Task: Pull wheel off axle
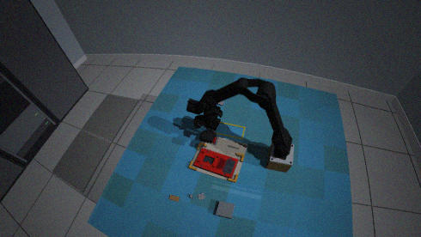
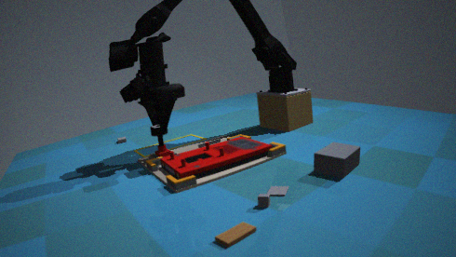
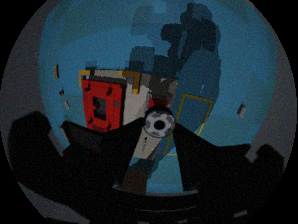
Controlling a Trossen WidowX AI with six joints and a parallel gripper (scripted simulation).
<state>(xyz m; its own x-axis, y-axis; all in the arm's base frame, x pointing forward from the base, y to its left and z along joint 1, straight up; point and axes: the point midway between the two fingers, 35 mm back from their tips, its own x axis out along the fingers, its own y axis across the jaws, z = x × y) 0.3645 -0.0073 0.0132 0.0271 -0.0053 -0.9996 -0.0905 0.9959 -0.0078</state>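
The wheel [image 3: 159, 117] [image 2: 155, 129] has a black rim and a pale spoked face with a dark centre hole. My gripper [image 3: 158, 123] [image 2: 158, 131] [image 1: 209, 136] points down and is shut on the wheel, one finger on each side. Below the wheel the dark upright axle [image 2: 161, 141] rises from its red base [image 2: 164, 151] [image 3: 158, 102]. The fingers and wheel hide the axle's top, so I cannot tell whether the wheel is clear of it. The marked area, a yellow outline [image 1: 234, 125] [image 2: 183, 137] [image 3: 207, 116], lies on the table beside the base.
A red board [image 1: 216, 163] [image 2: 223, 155] [image 3: 89, 102] with upright pegs sits on a pale tray with yellow corners, right next to the axle. A grey block [image 1: 225, 209] [image 2: 337, 160], an orange bar [image 1: 173, 197] [image 2: 235, 234] and small grey pieces lie farther off.
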